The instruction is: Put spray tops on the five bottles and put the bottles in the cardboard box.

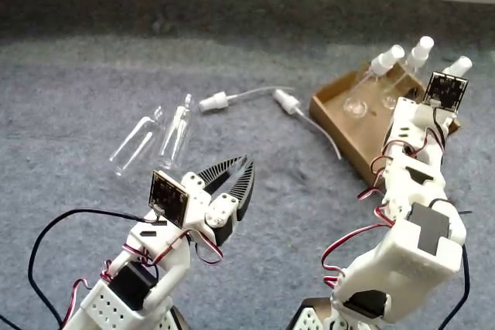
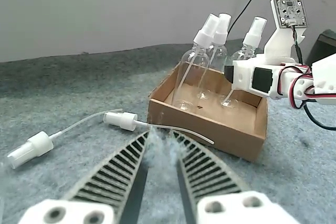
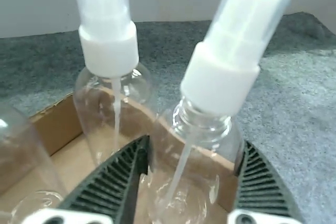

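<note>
The right gripper (image 3: 192,149) clasped a capped bottle (image 3: 207,124) in the cardboard box (image 2: 210,129); a careless release could topple the neighbouring bottles (image 3: 107,98). The left gripper (image 2: 160,139) hung closed, empty

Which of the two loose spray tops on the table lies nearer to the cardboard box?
The spray top whose tube curves past the cardboard box; the other spray top lies closer to the two uncapped bottles.
</note>
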Tool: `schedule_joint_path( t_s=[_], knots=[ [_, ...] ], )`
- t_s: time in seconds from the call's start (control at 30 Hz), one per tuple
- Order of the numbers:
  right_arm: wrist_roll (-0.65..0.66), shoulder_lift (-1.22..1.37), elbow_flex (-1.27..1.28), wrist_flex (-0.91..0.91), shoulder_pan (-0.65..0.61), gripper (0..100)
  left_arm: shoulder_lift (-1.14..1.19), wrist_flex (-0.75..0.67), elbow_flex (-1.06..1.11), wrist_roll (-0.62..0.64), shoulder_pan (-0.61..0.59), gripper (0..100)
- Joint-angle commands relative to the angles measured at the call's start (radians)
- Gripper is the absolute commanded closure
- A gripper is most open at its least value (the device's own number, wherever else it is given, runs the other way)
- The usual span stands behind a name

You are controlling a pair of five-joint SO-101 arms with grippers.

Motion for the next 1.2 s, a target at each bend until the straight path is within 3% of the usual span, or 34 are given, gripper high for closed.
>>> schedule_joint_path(
  t_s=[0.0, 0.43, 0.6, 0.97, 1.17],
  knots=[
    [0.0, -0.018, -0.036, -0.019, 0.005, 79.2, -0.01, 0.003, 0.021, -0.009, -0.01, 99],
    [0.04, -0.018, -0.035, -0.016, 0.012, 74.3, -0.01, 0.003, 0.021, -0.009, -0.01, 99],
    [0.04, -0.019, -0.047, 0.163, 0.013, 74.2, -0.01, 0.003, 0.021, -0.009, -0.01, 99],
    [0.04, -0.044, -0.087, 0.188, 0.015, 74.2, -0.01, 0.003, 0.021, -0.009, -0.01, 99],
    [0.04, -0.188, -0.088, 0.38, 0.01, 74.2, -0.01, 0.003, 0.021, -0.009, -0.01, 99]
  ],
)
